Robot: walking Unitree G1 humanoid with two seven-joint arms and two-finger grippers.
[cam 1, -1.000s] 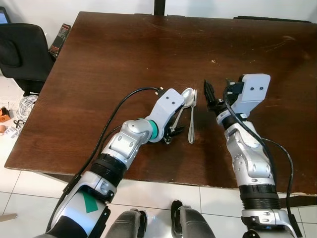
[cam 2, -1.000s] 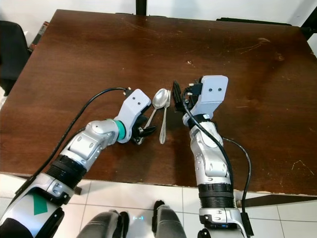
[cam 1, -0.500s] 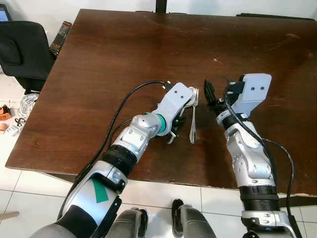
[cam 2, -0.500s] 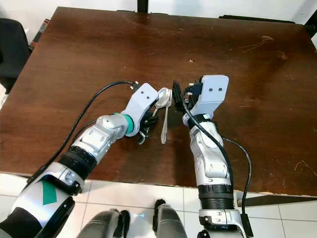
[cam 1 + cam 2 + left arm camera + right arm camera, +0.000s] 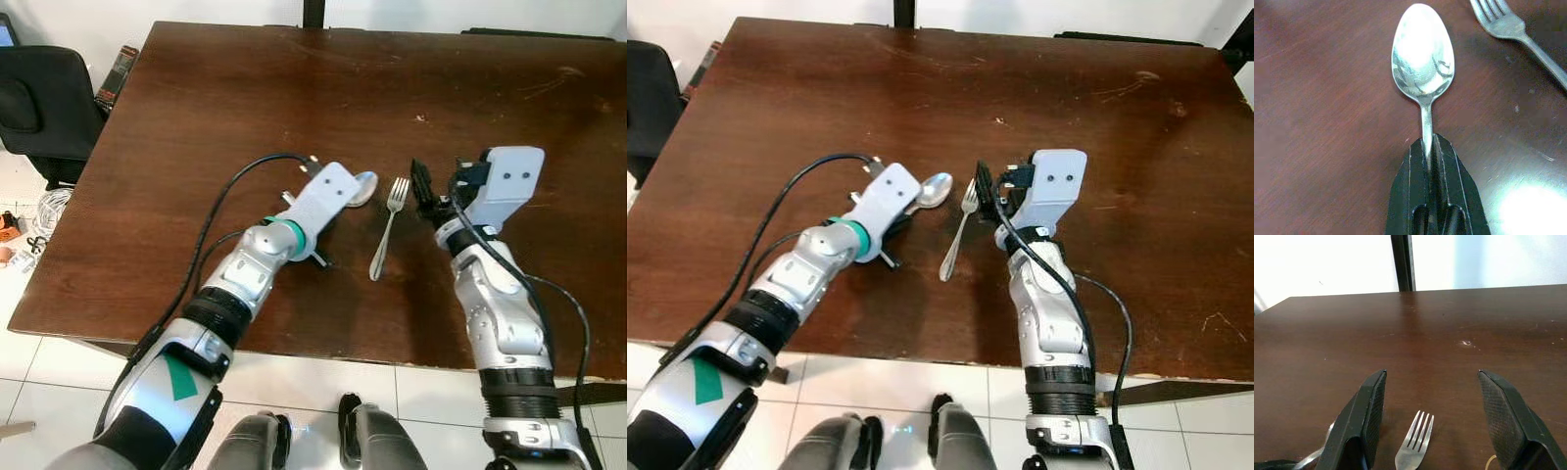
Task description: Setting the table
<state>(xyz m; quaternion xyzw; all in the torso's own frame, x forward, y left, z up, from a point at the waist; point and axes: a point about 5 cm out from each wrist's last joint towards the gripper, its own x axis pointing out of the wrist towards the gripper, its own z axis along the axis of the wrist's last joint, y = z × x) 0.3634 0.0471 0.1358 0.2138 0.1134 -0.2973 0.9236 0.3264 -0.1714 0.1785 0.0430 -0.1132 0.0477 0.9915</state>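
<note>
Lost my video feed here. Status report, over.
Left gripper shut on spoon handle, low over the table. Right gripper open, beside fork tines. Fork lying apart from spoon. Nothing in the way.

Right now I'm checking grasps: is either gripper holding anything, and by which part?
The left gripper is shut on the spoon, pinching its handle just below the bowl. The right gripper is open and holds nothing; the fork lies on the table.

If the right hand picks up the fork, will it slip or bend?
The fork looks like polished metal, so probably stiff, light and somewhat slippery. It lies flat on the table, so the open right hand may struggle getting under it.
</note>
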